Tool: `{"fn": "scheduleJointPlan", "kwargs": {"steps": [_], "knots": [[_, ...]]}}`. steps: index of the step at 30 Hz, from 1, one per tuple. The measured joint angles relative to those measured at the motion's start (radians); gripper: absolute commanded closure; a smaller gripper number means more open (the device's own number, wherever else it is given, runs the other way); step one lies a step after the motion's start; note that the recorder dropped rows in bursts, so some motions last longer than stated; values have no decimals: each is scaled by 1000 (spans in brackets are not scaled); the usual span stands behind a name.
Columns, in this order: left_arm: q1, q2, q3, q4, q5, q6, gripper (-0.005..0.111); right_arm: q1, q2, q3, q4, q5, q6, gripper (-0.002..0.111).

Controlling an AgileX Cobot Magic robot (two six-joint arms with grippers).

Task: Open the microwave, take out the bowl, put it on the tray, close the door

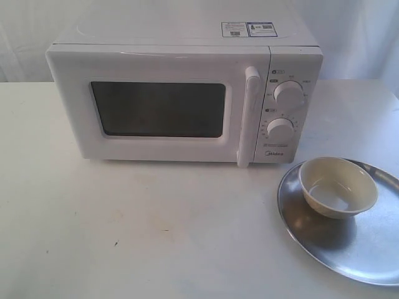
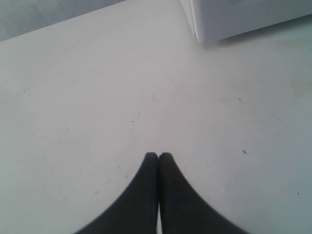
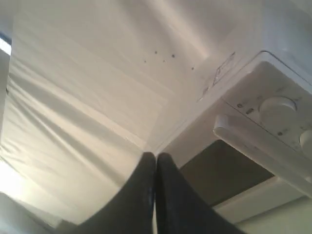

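Tray (image 1: 368,249) cut off at frame edge, bowl (image 1: 338,187) on it — microwave door (image 1: 156,112) closed; left gripper (image 2: 158,155), right gripper (image 3: 156,155) pressed together.

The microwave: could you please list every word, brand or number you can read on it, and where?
"Midea": front panel of the microwave, under the lower dial.
Print on the stickers on top: too small to read.
Markings around the upper dial and the lower dial: too blurred to read.

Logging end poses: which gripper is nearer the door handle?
Probably right: the right gripper faces the handle; the left gripper sees only table and a microwave corner.
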Motion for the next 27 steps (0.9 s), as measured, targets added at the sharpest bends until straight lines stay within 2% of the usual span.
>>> {"fn": "scheduleJointPlan", "kwargs": {"steps": [6,12,19,25,27], "knots": [[0,0,0,0,0,0,107,-119,-129,176,198,-19,2,108],[0,0,0,0,0,0,107,-232,-279,305,342,82,6,108],[0,0,0,0,0,0,107,-240,-325,314,328,238,-11,108],[0,0,0,0,0,0,107,-240,-350,314,246,278,-165,108],[0,0,0,0,0,0,107,-240,-352,314,223,281,-287,108]]}}
